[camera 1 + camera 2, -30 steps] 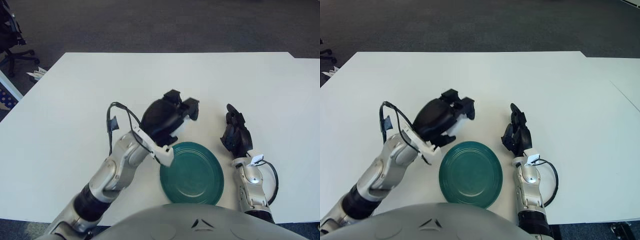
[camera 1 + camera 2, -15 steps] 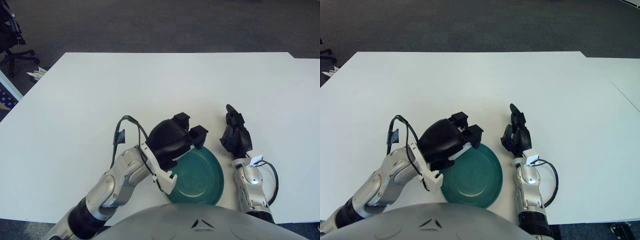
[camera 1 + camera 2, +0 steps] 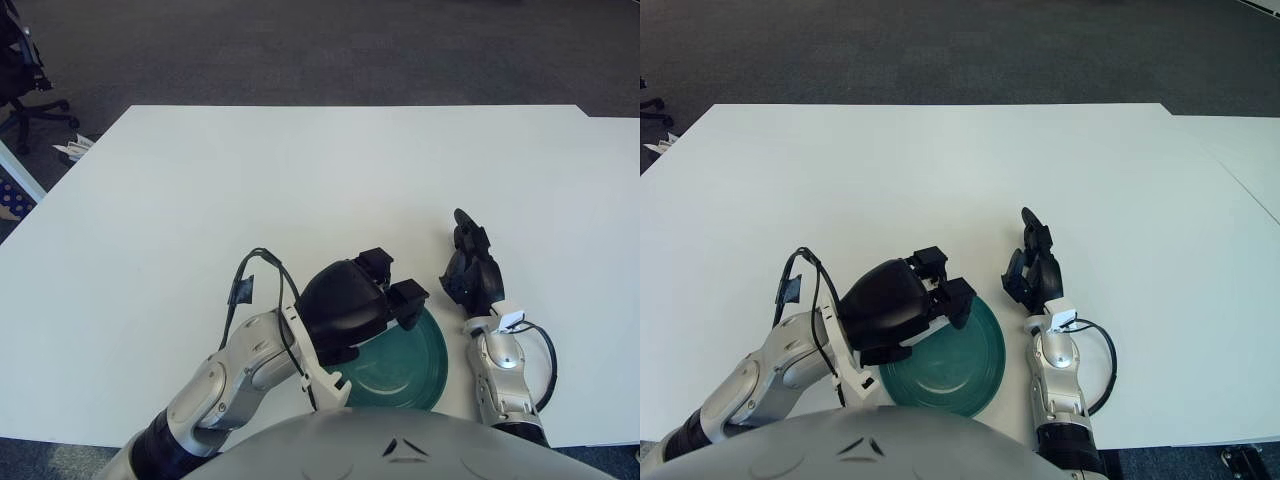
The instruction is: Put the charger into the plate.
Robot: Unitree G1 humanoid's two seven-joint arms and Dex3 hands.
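Left eye view: the left hand (image 3: 372, 305) is held above the green plate (image 3: 420, 362), covering its 10 o'clock rim, presumably for a drop. Whether its fingers grip anything cannot be told; the charger is hidden. The right hand (image 3: 472, 272) is parked at the plate's 2 o'clock.

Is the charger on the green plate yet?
Not that I can see. The left hand is over the plate's left side, and it hides the charger, so I can't tell whether it holds it. The bare part of the plate shows nothing in it. The right hand rests on the table beside the plate. Left to do: drop the charger in.
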